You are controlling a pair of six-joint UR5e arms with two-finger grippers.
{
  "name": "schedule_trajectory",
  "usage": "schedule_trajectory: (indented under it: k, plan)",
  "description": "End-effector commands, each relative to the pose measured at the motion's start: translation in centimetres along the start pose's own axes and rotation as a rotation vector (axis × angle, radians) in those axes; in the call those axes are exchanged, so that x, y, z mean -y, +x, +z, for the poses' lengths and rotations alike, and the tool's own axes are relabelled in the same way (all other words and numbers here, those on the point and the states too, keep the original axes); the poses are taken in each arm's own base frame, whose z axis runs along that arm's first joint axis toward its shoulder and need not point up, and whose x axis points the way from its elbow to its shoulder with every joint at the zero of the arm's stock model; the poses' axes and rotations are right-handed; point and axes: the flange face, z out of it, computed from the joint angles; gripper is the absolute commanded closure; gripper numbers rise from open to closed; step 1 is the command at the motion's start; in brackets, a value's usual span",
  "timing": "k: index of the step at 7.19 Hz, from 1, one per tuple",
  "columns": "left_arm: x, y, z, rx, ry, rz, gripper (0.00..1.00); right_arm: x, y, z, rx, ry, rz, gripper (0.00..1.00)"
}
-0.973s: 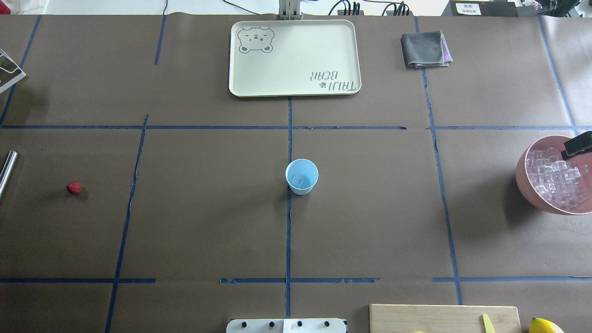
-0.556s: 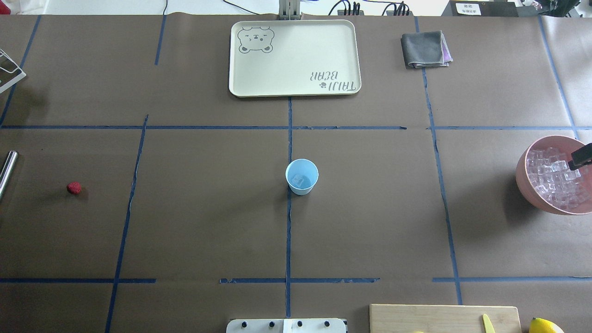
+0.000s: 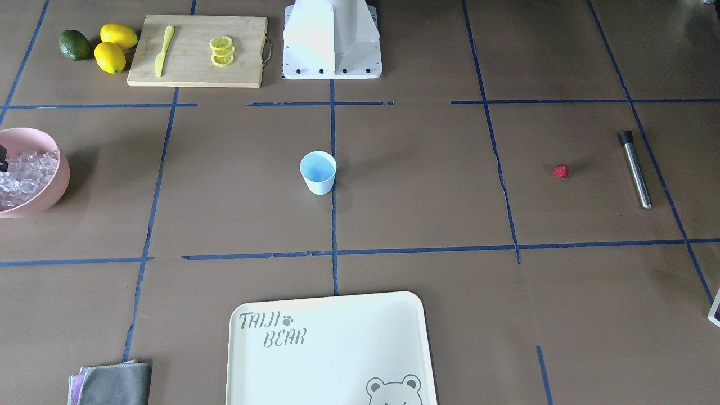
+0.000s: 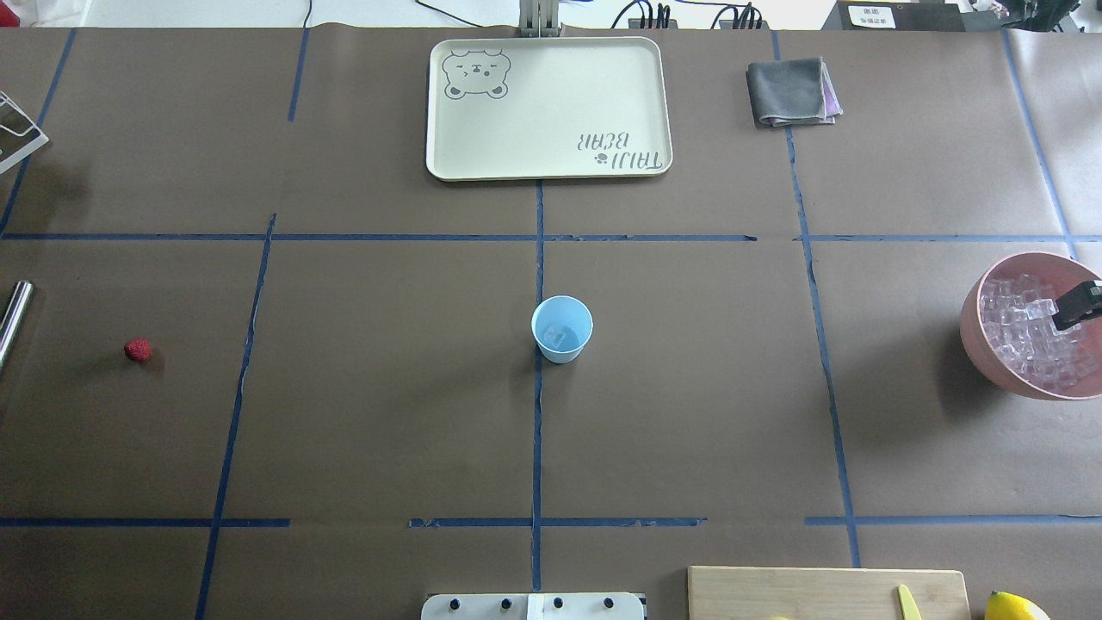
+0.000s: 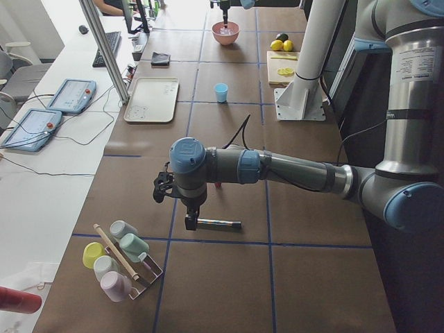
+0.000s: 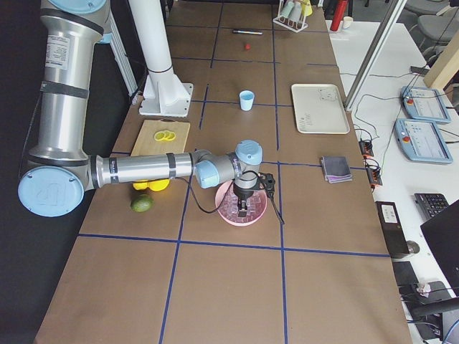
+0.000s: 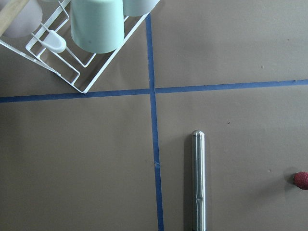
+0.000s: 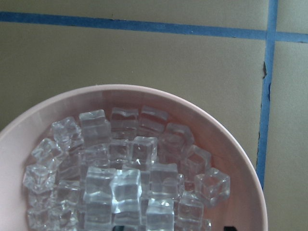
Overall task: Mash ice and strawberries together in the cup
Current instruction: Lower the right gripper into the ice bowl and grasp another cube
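Observation:
The light-blue cup (image 4: 561, 328) stands at the table's middle with one clear ice cube (image 4: 558, 336) inside; it also shows in the front view (image 3: 318, 171). The strawberry (image 4: 138, 349) lies alone at the left. The ice (image 4: 1029, 336) is heaped in the pink bowl (image 4: 971, 320) at the right edge. My right gripper (image 4: 1078, 306) is down over that ice; in the right wrist view two dark fingertips (image 8: 230, 227) sit apart at the bottom edge among the cubes (image 8: 130, 173). My left gripper (image 5: 191, 223) hovers over a steel muddler (image 7: 198, 183); I cannot tell its state.
A cream tray (image 4: 448, 164) and a folded grey cloth (image 4: 792, 90) lie at the far side. A cutting board (image 3: 140, 76) with lemon slices and a yellow knife, two lemons (image 3: 115, 48) and an avocado sit near my base. A cup rack (image 7: 72, 72) stands beyond the muddler.
My right gripper has moved toward the near side and lower onto the ice in the pink bowl. Cup, strawberry and muddler have not moved.

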Motion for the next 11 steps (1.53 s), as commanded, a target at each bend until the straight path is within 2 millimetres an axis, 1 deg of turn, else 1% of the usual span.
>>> schedule_trajectory:
  k: [1,2,3,6,8,9,10,11]
  plan:
    - [0.0,0.1,-0.1,0.0,0.002,0.002,0.0,-0.1,-1.0,0.7,0.001,-0.016,-0.023,0.28]
    - [0.0,0.1,-0.1,0.0,0.001,0.001,0.0,-0.1,-1.5,1.3,-0.006,-0.025,-0.036,0.29]
    - [0.0,0.2,-0.2,0.0,0.002,0.002,0.0,0.0,-1.7,1.3,-0.005,-0.023,-0.038,0.31]
    - [0.0,0.4,-0.5,0.001,0.009,0.005,0.0,0.1,-1.4,1.7,-0.011,-0.03,-0.033,0.35]
    - [0.0,0.5,-0.6,0.001,0.011,0.008,0.0,0.1,-0.9,2.3,-0.016,-0.04,-0.025,0.35]
    - [0.0,0.7,-0.7,0.001,0.012,0.007,0.0,0.2,-0.8,2.3,-0.014,-0.04,-0.024,0.36]
    - [0.0,0.7,-0.8,0.003,0.014,0.01,0.0,0.2,-0.9,2.2,-0.012,-0.039,-0.025,0.48]
    - [0.0,0.7,-0.8,0.003,0.013,0.008,0.0,0.2,-1.0,1.9,-0.009,-0.032,-0.028,0.76]
